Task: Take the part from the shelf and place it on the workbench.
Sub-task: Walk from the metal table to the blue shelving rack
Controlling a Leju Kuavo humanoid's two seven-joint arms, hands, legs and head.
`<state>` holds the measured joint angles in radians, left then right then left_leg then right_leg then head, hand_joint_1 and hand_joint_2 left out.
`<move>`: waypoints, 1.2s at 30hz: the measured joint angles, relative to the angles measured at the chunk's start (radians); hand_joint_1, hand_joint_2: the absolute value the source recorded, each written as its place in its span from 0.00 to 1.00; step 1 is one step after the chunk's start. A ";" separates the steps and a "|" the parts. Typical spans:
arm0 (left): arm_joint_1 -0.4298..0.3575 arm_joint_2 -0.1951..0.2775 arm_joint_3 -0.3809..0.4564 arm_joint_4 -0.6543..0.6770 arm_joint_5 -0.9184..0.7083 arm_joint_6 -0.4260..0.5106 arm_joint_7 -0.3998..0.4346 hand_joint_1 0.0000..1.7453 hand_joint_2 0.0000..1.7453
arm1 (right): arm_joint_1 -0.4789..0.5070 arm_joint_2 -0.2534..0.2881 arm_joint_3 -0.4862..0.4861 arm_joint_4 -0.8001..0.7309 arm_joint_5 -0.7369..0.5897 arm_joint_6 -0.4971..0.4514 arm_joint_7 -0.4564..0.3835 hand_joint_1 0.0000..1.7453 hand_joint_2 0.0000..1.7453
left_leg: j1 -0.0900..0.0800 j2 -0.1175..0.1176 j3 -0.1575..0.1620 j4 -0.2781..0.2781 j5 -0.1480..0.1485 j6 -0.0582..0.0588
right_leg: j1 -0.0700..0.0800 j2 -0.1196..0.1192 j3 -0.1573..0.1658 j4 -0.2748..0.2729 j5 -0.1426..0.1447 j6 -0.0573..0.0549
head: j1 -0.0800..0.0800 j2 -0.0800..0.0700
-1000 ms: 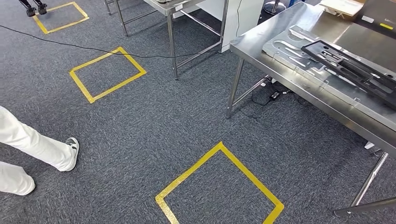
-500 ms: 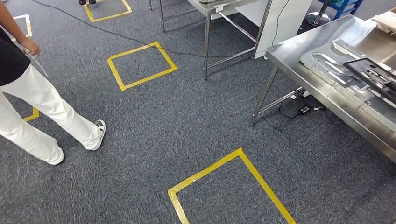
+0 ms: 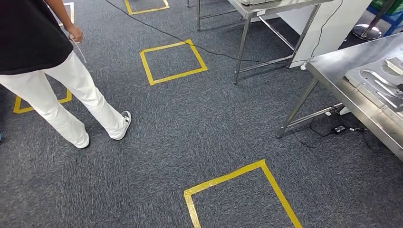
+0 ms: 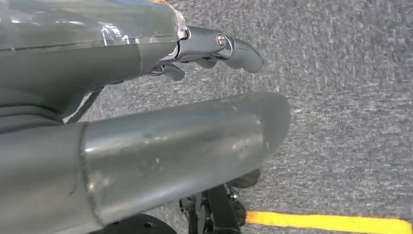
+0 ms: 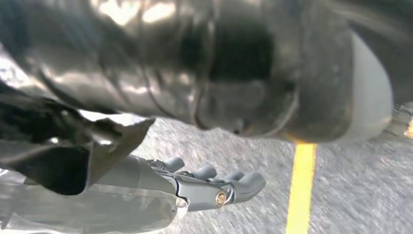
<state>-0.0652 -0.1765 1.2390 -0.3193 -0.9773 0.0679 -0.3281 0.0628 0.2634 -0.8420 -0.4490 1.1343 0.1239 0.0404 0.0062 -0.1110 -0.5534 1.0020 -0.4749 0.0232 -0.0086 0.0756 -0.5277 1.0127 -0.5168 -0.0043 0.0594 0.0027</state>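
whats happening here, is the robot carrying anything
Nothing is being carried. The left hand and right hand both hang over grey carpet with nothing in them, fingers loosely extended. The head view looks down at yellow tape squares on the floor, with a steel workbench at the right edge holding a metal plate. A person in white trousers stands to the left.

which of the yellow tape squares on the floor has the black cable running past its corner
The middle yellow square, left of the steel table legs: the black cable crosses just past its far right corner. The nearest square has no cable by it.
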 joint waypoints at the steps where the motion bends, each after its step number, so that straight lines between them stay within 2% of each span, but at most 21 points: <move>1: 0.001 0.000 -0.001 0.000 0.000 0.002 -0.001 0.00 0.00 | 0.000 0.002 -0.004 -0.002 0.000 0.001 0.002 0.00 0.00 | 0.001 -0.011 -0.003 -0.001 0.002 -0.007 | 0.000 -0.011 0.001 -0.003 0.002 -0.004 | 0.000 0.000; 2: 0.003 0.001 -0.002 0.000 0.000 0.003 -0.002 0.00 0.00 | 0.002 0.004 -0.008 -0.006 0.000 0.003 0.006 0.00 0.00 | 0.002 -0.012 -0.006 0.002 0.000 -0.013 | 0.000 -0.024 0.004 -0.008 0.005 -0.011 | 0.000 0.000; 4: 0.004 0.003 -0.004 0.000 0.000 0.005 -0.003 0.00 0.00 | 0.010 0.012 -0.015 -0.019 0.001 0.010 0.012 0.00 0.00 | 0.000 0.023 -0.028 0.047 -0.032 -0.022 | -0.004 -0.052 0.011 -0.022 0.012 -0.025 | 0.000 0.000; 6: 0.002 0.004 -0.009 0.000 -0.002 0.005 -0.004 0.00 0.00 | 0.020 0.020 -0.025 -0.032 0.002 0.015 0.017 0.00 0.00 | 0.001 0.078 -0.086 0.170 -0.100 -0.028 | -0.001 -0.080 0.012 -0.027 0.013 -0.034 | 0.000 0.000; 7: 0.002 0.004 -0.012 0.001 -0.003 0.004 -0.004 0.00 0.00 | 0.023 0.023 -0.029 -0.037 0.002 0.015 0.019 0.00 0.00 | 0.004 0.093 -0.117 0.237 -0.128 -0.032 | 0.001 -0.095 0.011 -0.026 0.012 -0.035 | 0.000 0.000; 9: 0.004 0.004 -0.016 0.001 -0.004 0.004 -0.004 0.00 0.00 | 0.026 0.027 -0.036 -0.047 0.002 0.017 0.021 0.00 0.00 | 0.008 0.104 -0.137 0.285 -0.133 -0.037 | 0.003 -0.123 0.010 -0.025 0.009 -0.034 | 0.000 0.000; 10: 0.005 0.005 -0.018 0.001 -0.004 0.003 -0.004 0.00 0.00 | 0.027 0.029 -0.039 -0.052 0.002 0.018 0.021 0.00 0.00 | 0.010 0.110 -0.116 0.249 -0.108 -0.039 | 0.003 -0.136 0.011 -0.023 0.007 -0.032 | 0.000 0.000; 13: 0.002 0.008 -0.023 0.002 -0.007 0.004 -0.004 0.00 0.00 | 0.028 0.036 -0.049 -0.068 0.002 0.019 0.021 0.00 0.00 | 0.008 0.157 -0.005 0.045 -0.029 -0.032 | 0.006 -0.167 0.017 -0.016 -0.004 -0.020 | 0.000 0.000; 15: -0.001 0.008 -0.025 0.003 -0.009 0.005 -0.004 0.00 0.00 | 0.028 0.041 -0.057 -0.079 0.002 0.019 0.021 0.00 0.00 | 0.003 0.170 0.017 0.000 -0.021 -0.023 | 0.011 -0.183 0.022 -0.014 -0.009 -0.010 | 0.000 0.000; 16: 0.000 0.009 -0.026 0.003 -0.010 0.006 -0.004 0.00 0.00 | 0.028 0.044 -0.060 -0.084 0.002 0.019 0.021 0.00 0.00 | 0.002 0.158 0.015 -0.001 -0.019 -0.018 | 0.011 -0.190 0.025 -0.014 -0.010 -0.005 | 0.000 0.000; 17: 0.001 0.009 -0.026 0.004 -0.010 0.008 -0.004 0.00 0.00 | 0.028 0.047 -0.062 -0.090 0.002 0.019 0.021 0.00 0.00 | 0.003 0.149 0.016 -0.004 -0.017 -0.013 | 0.009 -0.191 0.028 -0.013 -0.013 0.001 | 0.000 0.000; 19: 0.000 0.009 -0.029 0.006 -0.012 0.010 -0.003 0.00 0.00 | 0.031 0.052 -0.068 -0.101 0.002 0.019 0.021 0.00 0.00 | 0.007 0.130 0.018 -0.012 -0.009 0.000 | 0.004 -0.154 0.016 0.024 -0.044 0.011 | 0.000 0.000; 21: -0.004 0.009 -0.033 0.007 -0.014 0.013 -0.003 0.00 0.00 | 0.035 0.055 -0.078 -0.110 0.002 0.020 0.021 0.00 0.00 | 0.007 0.112 0.017 -0.014 -0.004 0.010 | 0.001 -0.099 -0.037 0.140 -0.112 0.015 | 0.000 0.000; 22: -0.006 0.009 -0.036 0.007 -0.015 0.015 -0.003 0.00 0.00 | 0.037 0.056 -0.083 -0.113 0.002 0.020 0.022 0.00 0.00 | 0.006 0.101 0.015 -0.014 -0.002 0.012 | 0.001 -0.086 -0.073 0.211 -0.142 0.016 | 0.000 0.000; 24: -0.007 0.010 -0.040 0.007 -0.017 0.018 -0.003 0.00 0.00 | 0.038 0.058 -0.093 -0.121 0.002 0.024 0.024 0.00 0.00 | 0.003 0.075 0.014 -0.013 -0.002 0.013 | 0.001 -0.080 -0.113 0.282 -0.149 0.014 | 0.000 0.000; 26: -0.007 0.010 -0.044 0.009 -0.017 0.019 -0.001 0.00 0.00 | 0.040 0.061 -0.102 -0.129 0.004 0.030 0.026 0.00 0.00 | 0.003 0.046 0.018 -0.010 -0.003 0.012 | 0.000 -0.068 -0.084 0.203 -0.079 0.010 | 0.000 0.000; 28: -0.008 0.010 -0.046 0.012 -0.018 0.019 0.000 0.00 0.00 | 0.042 0.063 -0.110 -0.136 0.005 0.032 0.028 0.00 0.00 | 0.002 0.019 0.017 -0.005 -0.006 0.007 | -0.003 -0.020 -0.030 0.069 -0.012 0.004 | 0.000 0.000; 30: -0.011 0.010 -0.047 0.015 -0.018 0.019 0.000 0.00 0.00 | 0.044 0.066 -0.116 -0.142 0.005 0.032 0.029 0.00 0.00 | 0.003 -0.002 0.008 0.000 -0.007 -0.004 | -0.003 0.012 -0.010 0.012 0.004 -0.001 | 0.000 0.000; 32: -0.010 0.010 -0.048 0.016 -0.018 0.020 0.001 0.00 0.00 | 0.043 0.069 -0.120 -0.149 0.006 0.033 0.031 0.00 0.00 | 0.005 -0.023 0.000 0.000 -0.004 -0.018 | -0.001 -0.006 -0.009 0.006 0.005 -0.009 | 0.000 0.000; 34: -0.009 0.012 -0.048 0.017 -0.018 0.020 0.002 0.00 0.00 | 0.044 0.073 -0.124 -0.155 0.008 0.035 0.033 0.00 0.00 | 0.004 0.011 -0.014 0.025 -0.023 -0.028 | -0.003 -0.033 -0.003 -0.004 0.010 -0.023 | 0.000 0.000; 36: -0.012 0.012 -0.049 0.018 -0.019 0.020 0.002 0.00 0.00 | 0.047 0.076 -0.128 -0.159 0.009 0.037 0.033 0.00 0.00 | 0.004 0.075 -0.061 0.125 -0.083 -0.036 | -0.001 -0.064 0.000 -0.010 0.011 -0.035 | 0.000 0.000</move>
<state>-0.0770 -0.1643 1.1905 -0.3010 -0.9958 0.0875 -0.3259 0.1099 0.3398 -0.9698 -0.6076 1.1432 0.1604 0.0737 0.0107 -0.0356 -0.6141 1.1270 -0.5575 -0.0126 -0.0098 0.0115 -0.5279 1.0028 -0.5057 -0.0393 0.0591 0.0027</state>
